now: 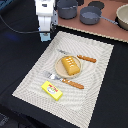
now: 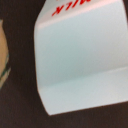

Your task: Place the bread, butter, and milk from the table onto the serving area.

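The pale blue milk carton [image 1: 45, 36] is on the black table [image 1: 20, 60], just off the far corner of the serving area at the exterior view's left. My gripper [image 1: 45, 32] is straight over it, down around its top. In the wrist view the milk [image 2: 82, 55] fills most of the picture, red lettering at its edge, and my fingers do not show. The orange-brown bread [image 1: 70, 65] lies on the round tan plate [image 1: 59, 67] on the striped serving area [image 1: 90, 95]. The yellow butter [image 1: 52, 90] lies on the serving area near its front edge.
Orange-handled cutlery [image 1: 86, 58] lies on both sides of the plate. A brown board [image 1: 112, 27] with grey pots [image 1: 90, 15] stands behind the placemat, close to the arm. A tan bowl [image 1: 123, 17] is at the far right.
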Tool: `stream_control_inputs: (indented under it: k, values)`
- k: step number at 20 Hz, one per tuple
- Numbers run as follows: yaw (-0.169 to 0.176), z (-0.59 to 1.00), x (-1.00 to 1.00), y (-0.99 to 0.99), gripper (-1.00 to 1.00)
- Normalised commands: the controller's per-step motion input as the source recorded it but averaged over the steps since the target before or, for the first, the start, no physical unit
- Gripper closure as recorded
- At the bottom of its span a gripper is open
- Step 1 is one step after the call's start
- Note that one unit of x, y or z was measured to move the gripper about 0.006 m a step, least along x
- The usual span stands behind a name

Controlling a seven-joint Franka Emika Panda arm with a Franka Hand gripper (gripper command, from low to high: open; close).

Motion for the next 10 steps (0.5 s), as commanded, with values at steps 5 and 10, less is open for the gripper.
stream_control_inputs:
  k: [5,10]
  values:
    - [0.026,-0.30,-0.54,-0.09,-1.00]
    - [0.028,-0.22,-0.21,-0.08,-1.00]
